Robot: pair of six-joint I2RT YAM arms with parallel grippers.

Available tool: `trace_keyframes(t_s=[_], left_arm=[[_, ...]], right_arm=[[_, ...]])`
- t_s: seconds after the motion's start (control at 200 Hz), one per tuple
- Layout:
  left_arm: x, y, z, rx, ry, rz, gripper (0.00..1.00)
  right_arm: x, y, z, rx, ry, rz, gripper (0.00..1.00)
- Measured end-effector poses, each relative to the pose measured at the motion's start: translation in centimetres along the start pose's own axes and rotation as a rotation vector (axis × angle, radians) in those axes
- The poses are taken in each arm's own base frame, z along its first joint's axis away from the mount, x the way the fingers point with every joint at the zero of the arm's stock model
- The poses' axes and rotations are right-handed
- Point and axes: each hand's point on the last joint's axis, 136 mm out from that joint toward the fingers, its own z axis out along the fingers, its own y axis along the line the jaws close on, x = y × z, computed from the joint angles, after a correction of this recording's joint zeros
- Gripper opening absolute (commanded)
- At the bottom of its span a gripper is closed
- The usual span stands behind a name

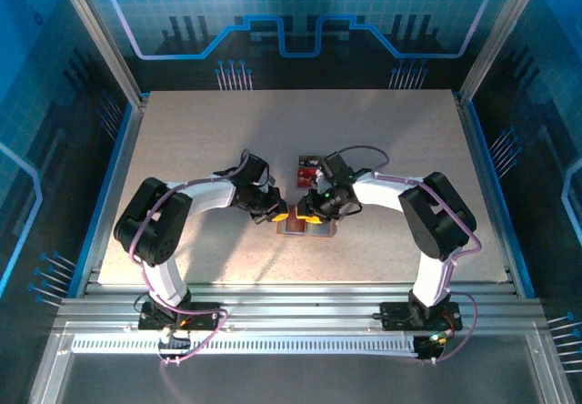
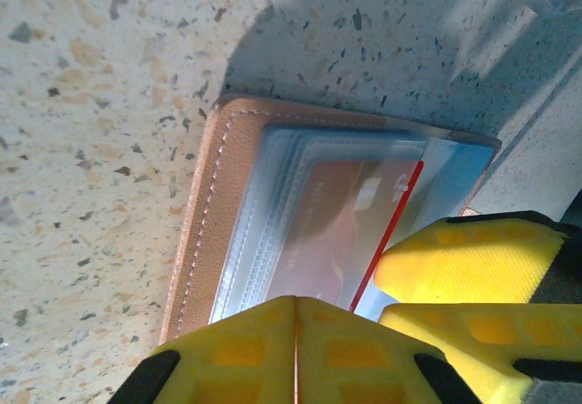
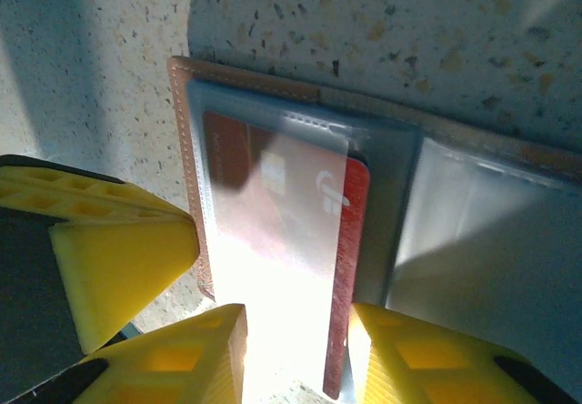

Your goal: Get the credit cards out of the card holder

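The tan card holder (image 1: 305, 229) lies spread open on the speckled table, between the two grippers. Its stitched rim (image 2: 214, 204) and grey pockets face up. A red credit card (image 3: 355, 231) sticks out of a clear pocket toward my right gripper (image 3: 296, 349). The yellow fingers stand one at each long edge of that card, not closed on it. My left gripper (image 2: 296, 331) is shut with nothing between its fingers, its tips over the holder's left edge, beside the right fingers (image 2: 464, 258). Another red card (image 1: 306, 161) lies flat on the table just beyond the holder.
The speckled table (image 1: 182, 149) stretches well past the holder on every side. A metal frame rail (image 1: 291, 308) runs along the near edge by the arm bases. Blue enclosure walls stand around the table.
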Motion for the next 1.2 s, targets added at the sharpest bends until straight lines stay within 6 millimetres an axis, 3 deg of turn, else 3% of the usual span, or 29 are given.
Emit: trace_keyframes(t_s=[0.45, 0.79, 1.201], left_arm=[[0.0, 0.0, 0.0, 0.0, 0.0, 0.0, 0.08], [0.0, 0.0, 0.0, 0.0, 0.0, 0.0, 0.08], [0.0, 0.0, 0.0, 0.0, 0.0, 0.0, 0.08]], right_arm=[[-0.2, 0.0, -0.2, 0.022, -0.006, -0.012, 0.35], [-0.8, 1.5, -0.1, -0.056, -0.015, -0.02, 0.34], [-0.7, 0.8, 0.9, -0.053, 0.001, -0.008, 0.35]])
